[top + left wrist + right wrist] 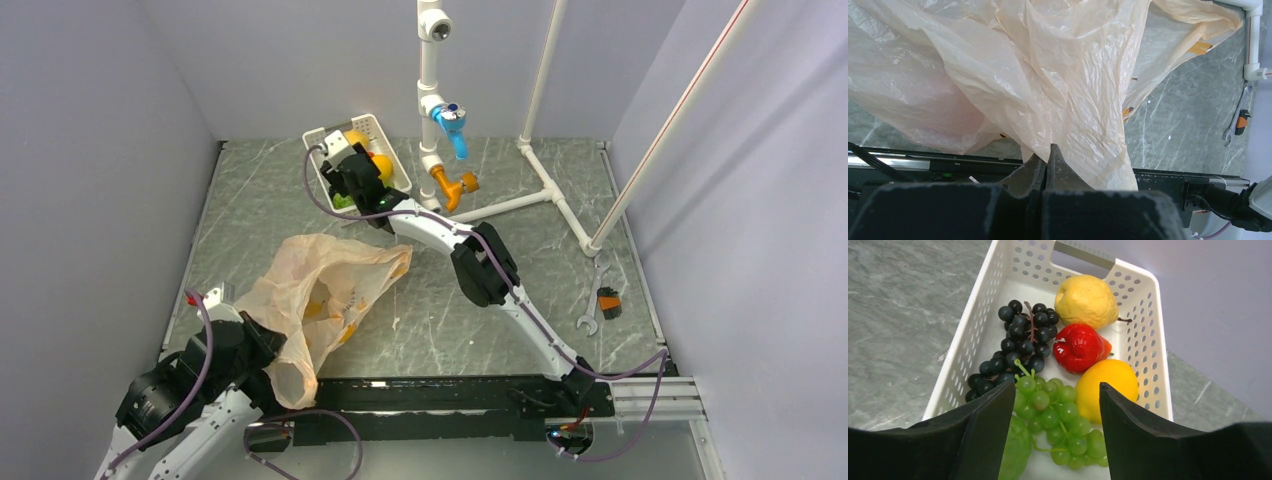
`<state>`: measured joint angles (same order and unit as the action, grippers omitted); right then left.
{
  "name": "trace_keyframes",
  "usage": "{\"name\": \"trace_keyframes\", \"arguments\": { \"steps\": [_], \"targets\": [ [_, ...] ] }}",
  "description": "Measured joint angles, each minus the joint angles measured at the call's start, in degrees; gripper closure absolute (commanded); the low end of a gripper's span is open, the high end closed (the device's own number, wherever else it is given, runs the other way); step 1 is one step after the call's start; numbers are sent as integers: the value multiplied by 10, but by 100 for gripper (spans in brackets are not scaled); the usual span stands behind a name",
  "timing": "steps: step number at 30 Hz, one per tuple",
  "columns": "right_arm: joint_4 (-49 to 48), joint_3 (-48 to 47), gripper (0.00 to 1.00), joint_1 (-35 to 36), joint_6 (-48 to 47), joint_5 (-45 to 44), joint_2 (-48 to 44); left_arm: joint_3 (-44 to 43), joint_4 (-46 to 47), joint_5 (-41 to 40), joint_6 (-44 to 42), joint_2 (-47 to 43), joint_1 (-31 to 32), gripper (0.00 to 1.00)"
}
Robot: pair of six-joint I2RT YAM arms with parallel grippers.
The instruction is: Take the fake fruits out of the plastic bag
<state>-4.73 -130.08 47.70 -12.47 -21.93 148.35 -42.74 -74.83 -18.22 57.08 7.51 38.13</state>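
The peach-orange plastic bag (pixel 320 290) lies crumpled on the table at the front left, and it fills the left wrist view (pixel 1048 75). My left gripper (pixel 1048 155) is shut on a fold of the bag's near edge (pixel 285 365). My right gripper (pixel 1057 390) hangs open over the white basket (pixel 993 290) at the back (pixel 385 130). A green grape bunch (pixel 1058 415) lies in the basket below and between its fingers, free of them. Beside it are a round green fruit (pixel 1015 450) and a red fruit (pixel 1078 347). Yellow patches show through the bag.
The basket also holds a black grape bunch (pixel 1015 345), a yellow pear-shaped fruit (pixel 1085 300) and a yellow-orange fruit (pixel 1108 387). A white pipe frame with a blue valve (pixel 452 125) and an orange valve (pixel 455 185) stands behind. A wrench (pixel 595 295) lies at the right.
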Motion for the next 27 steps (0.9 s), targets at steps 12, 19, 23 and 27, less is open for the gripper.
{"name": "trace_keyframes", "arguments": {
  "steps": [12, 19, 23, 27],
  "targets": [
    [64, 136, 28, 9, 79, 71, -140, 0, 0, 0, 0, -4, 0, 100],
    [36, 283, 24, 36, 189, 202, -344, 0, 0, 0, 0, -4, 0, 100],
    [-15, 381, 23, 61, 233, 262, -430, 0, 0, 0, 0, -5, 0, 100],
    [-51, 497, 29, 91, 258, 288, -489, 0, 0, 0, 0, -7, 0, 100]
  ]
}}
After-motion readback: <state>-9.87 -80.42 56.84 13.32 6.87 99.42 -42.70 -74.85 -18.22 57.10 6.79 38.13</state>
